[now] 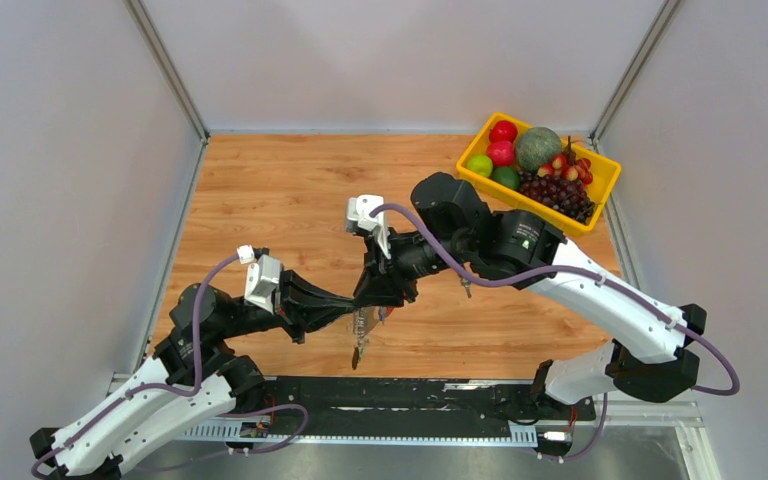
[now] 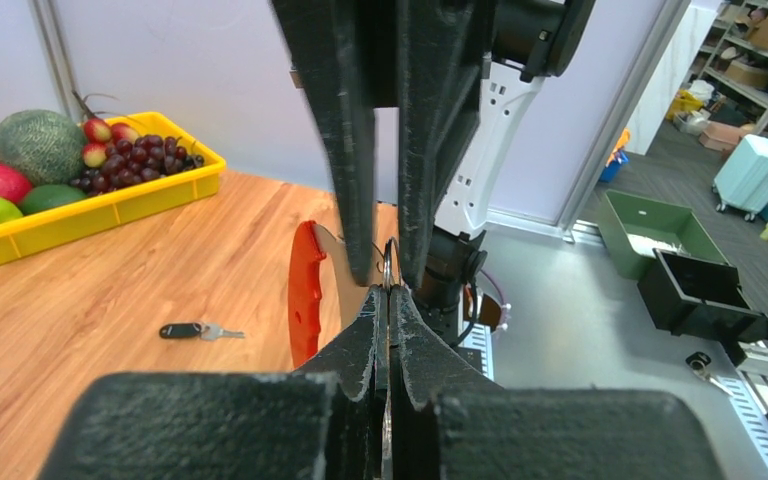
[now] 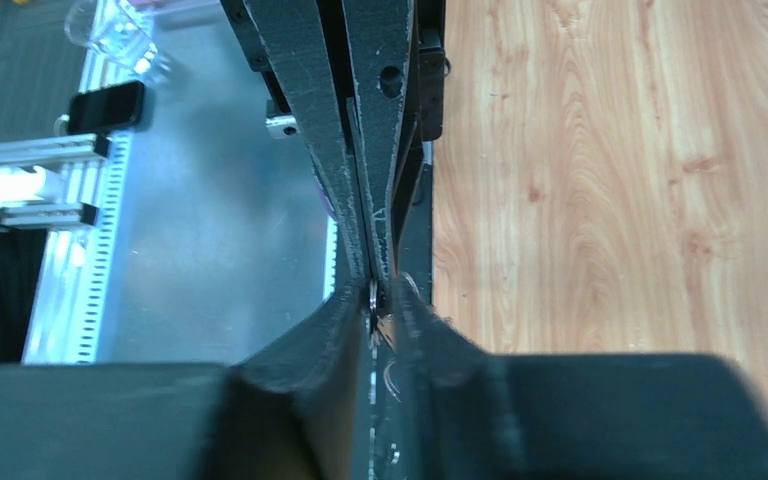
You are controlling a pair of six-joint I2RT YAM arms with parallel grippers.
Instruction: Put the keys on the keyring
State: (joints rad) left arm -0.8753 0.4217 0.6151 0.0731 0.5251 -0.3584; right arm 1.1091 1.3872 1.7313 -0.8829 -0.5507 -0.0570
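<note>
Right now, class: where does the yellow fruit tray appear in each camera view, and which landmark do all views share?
Top external: the yellow fruit tray sits at upper right, in the far right corner.
Left wrist: upper left, beyond the black-headed key.
Right wrist: not in it.
Shared landmark: the wooden table top.

Black two-finger left claw [image 2: 388, 298] & right claw [image 2: 386, 272]: plastic, matt, coarse grainy faces, frayed fibres along the edges. Keyring [image 2: 306, 300]: red curved part is smooth glossy plastic, thin ring loop is bright polished metal. Small black-headed key [image 2: 200, 330]: matt plastic head, shiny silver metal blade. Light-brown tabletop [image 1: 280, 200]: wood grain, smooth, satin fin. Rectangular yellow tray [image 2: 110, 208]: glossy plastic. White arm shells [image 1: 600, 300]: smooth plastic, semi-gloss. Grey plate [image 3: 210, 200] beside tabletop: sheet metal, dull, faint reflections.
</note>
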